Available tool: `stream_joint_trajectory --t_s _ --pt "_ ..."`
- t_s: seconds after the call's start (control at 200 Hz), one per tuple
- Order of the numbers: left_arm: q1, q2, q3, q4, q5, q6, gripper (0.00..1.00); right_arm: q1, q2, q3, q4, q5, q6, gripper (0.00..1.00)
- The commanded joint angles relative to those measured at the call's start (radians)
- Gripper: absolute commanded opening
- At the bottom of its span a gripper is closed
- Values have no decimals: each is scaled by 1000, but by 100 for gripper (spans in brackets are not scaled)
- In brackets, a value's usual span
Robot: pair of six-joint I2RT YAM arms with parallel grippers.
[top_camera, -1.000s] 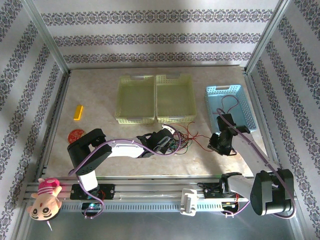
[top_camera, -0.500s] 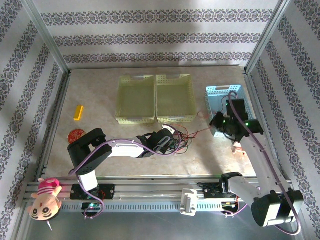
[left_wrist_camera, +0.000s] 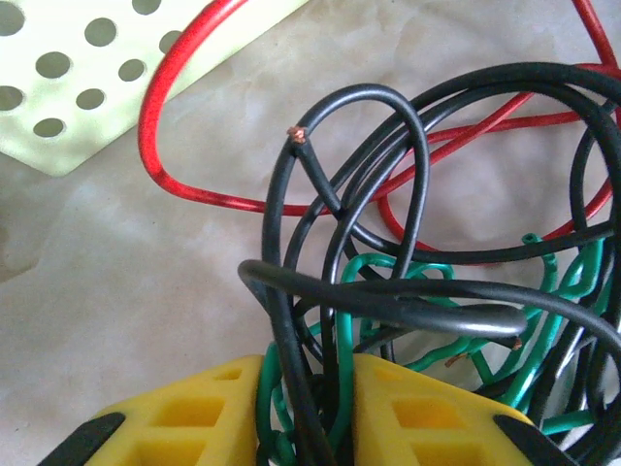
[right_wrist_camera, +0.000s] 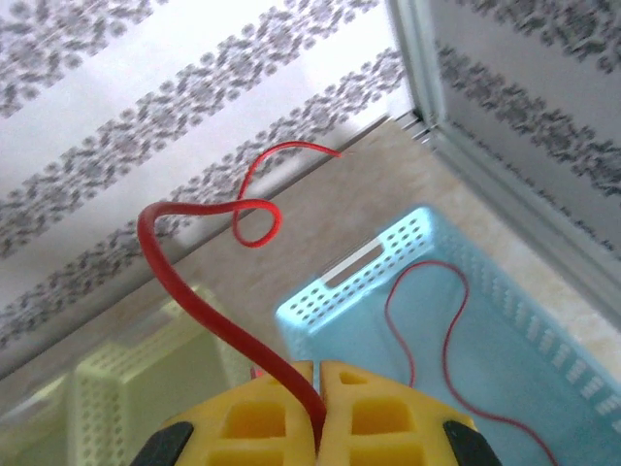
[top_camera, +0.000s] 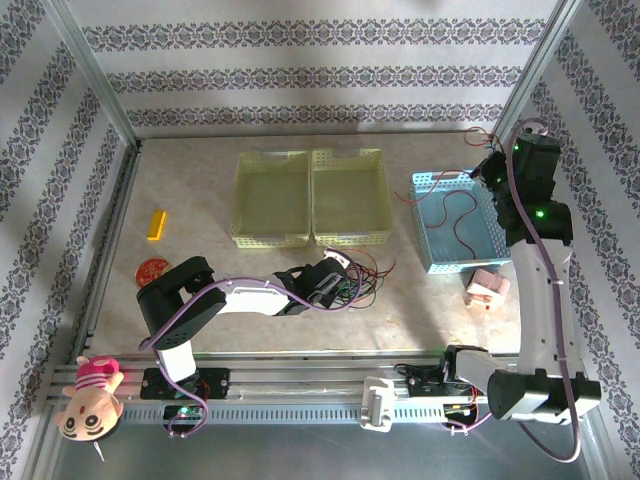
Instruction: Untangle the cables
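Right claw [right_wrist_camera: 317, 413] is clenched on a red cable [right_wrist_camera: 213, 323], blue basket [right_wrist_camera: 335, 291] beneath it. Left claw [left_wrist_camera: 306, 413] has the tangled cables [left_wrist_camera: 388, 306] between its fingers.

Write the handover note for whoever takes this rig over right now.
Left end effector: opening around black and green strands of the tangle, which lies on the table in front of the yellow baskets.
Right end effector: shut on a red cable, raised near the blue basket; it seems clear of the tangle.
Done: one thin red cable lies in the blue basket.
Left: release the held cable, probably into that basket, then separate the remaining black, green and red strands.
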Motion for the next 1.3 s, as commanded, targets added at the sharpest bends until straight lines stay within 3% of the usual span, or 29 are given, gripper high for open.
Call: stream_joint_trajectory --t_s 0.0,0.175,0.605,0.66,0.73,0.785,1.079,1.184,1.294 --pt "-2 36 -24 -121 10 9 27 -32 32 -6 57 110 -31 0" --pt "-3 37 -23 -120 10 8 29 -38 51 -129 101 169 -4 0" --pt "-3 42 -15 -122 21 18 30 -48 195 -417 135 -28 190 0" --pt "-3 42 -15 -123 21 20 30 -51 216 -425 137 -43 214 10" --pt "-3 40 -16 -124 21 20 30 -55 233 -421 134 -52 225 36" --pt "-3 37 -18 -124 19 19 30 -55 240 -407 114 -39 225 45" --pt "-3 34 -26 -116 12 13 30 -56 112 -414 45 138 227 60" --pt "-3 33 -27 -114 10 11 31 -56 49 -420 17 116 214 61" --pt "-3 31 -28 -110 12 13 30 -50 -1 -434 2 -1 181 61"
